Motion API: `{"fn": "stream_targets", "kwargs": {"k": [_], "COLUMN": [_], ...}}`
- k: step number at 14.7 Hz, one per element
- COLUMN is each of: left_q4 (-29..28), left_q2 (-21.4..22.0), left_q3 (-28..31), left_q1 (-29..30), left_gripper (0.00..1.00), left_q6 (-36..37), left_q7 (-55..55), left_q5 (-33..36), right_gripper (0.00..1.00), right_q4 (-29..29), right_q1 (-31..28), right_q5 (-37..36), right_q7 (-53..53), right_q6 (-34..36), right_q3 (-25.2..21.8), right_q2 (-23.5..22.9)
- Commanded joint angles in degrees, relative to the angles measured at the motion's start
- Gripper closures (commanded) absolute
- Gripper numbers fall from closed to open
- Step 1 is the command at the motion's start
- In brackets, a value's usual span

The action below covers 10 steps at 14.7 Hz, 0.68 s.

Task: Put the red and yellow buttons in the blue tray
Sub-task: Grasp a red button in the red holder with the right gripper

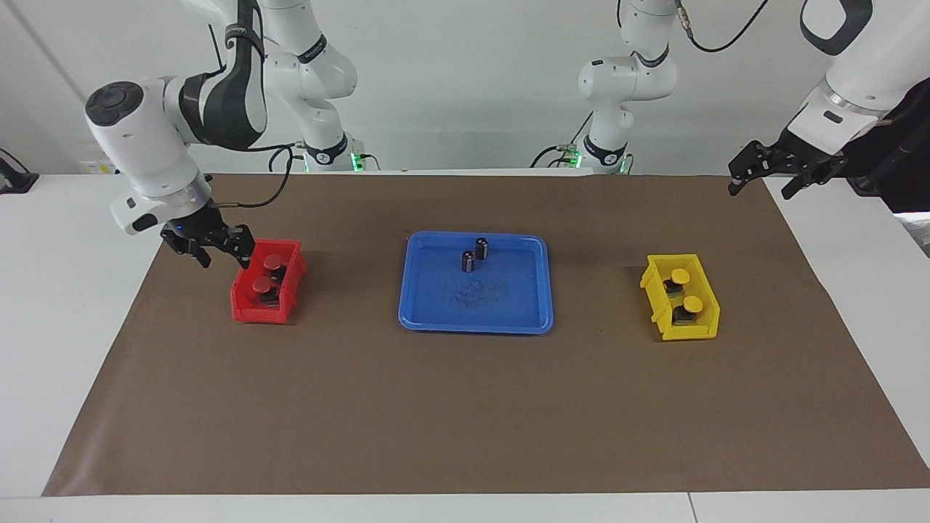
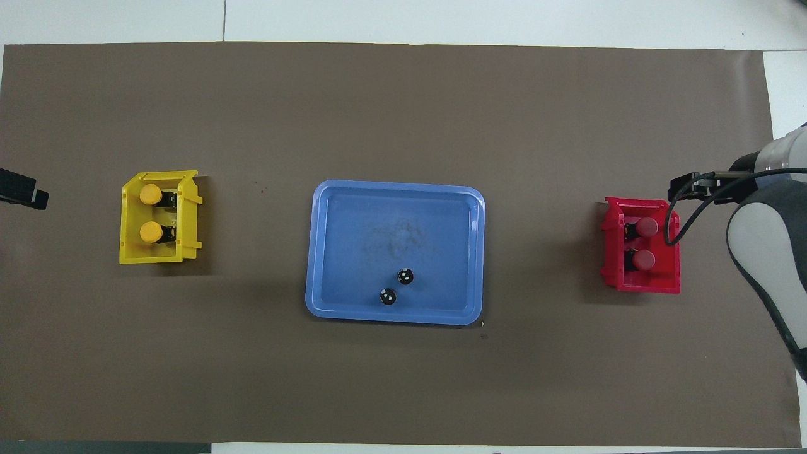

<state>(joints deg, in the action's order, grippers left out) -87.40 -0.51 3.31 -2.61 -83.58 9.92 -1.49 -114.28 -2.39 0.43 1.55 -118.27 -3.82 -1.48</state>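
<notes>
Your two red buttons [image 1: 267,274] lie in the red bin [image 1: 247,305] toward the right arm's end, the two yellow buttons [image 1: 684,289] in the yellow bin [image 1: 701,328] toward the left arm's end. Between them, the blue tray [image 1: 476,323] holds only two dark cylinders [image 1: 474,254]. Your right gripper [image 1: 221,254] hangs just beside the red bin's rim, fingers apart, empty. The left gripper [image 1: 759,181] waits high by the middle of the mat's [image 1: 465,414] left edge, spread wide.
</notes>
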Motion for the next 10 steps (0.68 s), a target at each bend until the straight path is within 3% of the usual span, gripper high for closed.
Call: {"fn": "stream_targets", "kwargs": {"k": [1,5,10], "left_q4": [-0.05,-0.05,-1.98], "left_q2": [0.15,-0.02,0.77], "left_q3": [-0.23,-0.23,-0.23], "left_q1": [0.24,-0.46,0.15], "left_gripper": [0.0,0.0,0.0], "left_q6": [0.0,-2.64,-3.43], "left_q7": [-0.51,-0.69,0.8], "left_q5": [-0.45,-0.45,-0.45], "right_gripper": [0.26,0.36,0.37], "right_q4": [-3.31,-7.7,-9.56], "right_q1": [-0.24,-0.07,-0.07], "right_q5": [1.07,1.07,1.07], "right_q7": [1.61,1.61,3.72], "right_q6": [-4.94,-8.29,-11.02], "right_q3": [0.04,0.3,0.3], "right_q2": [-0.97,-0.63,-0.98]}}
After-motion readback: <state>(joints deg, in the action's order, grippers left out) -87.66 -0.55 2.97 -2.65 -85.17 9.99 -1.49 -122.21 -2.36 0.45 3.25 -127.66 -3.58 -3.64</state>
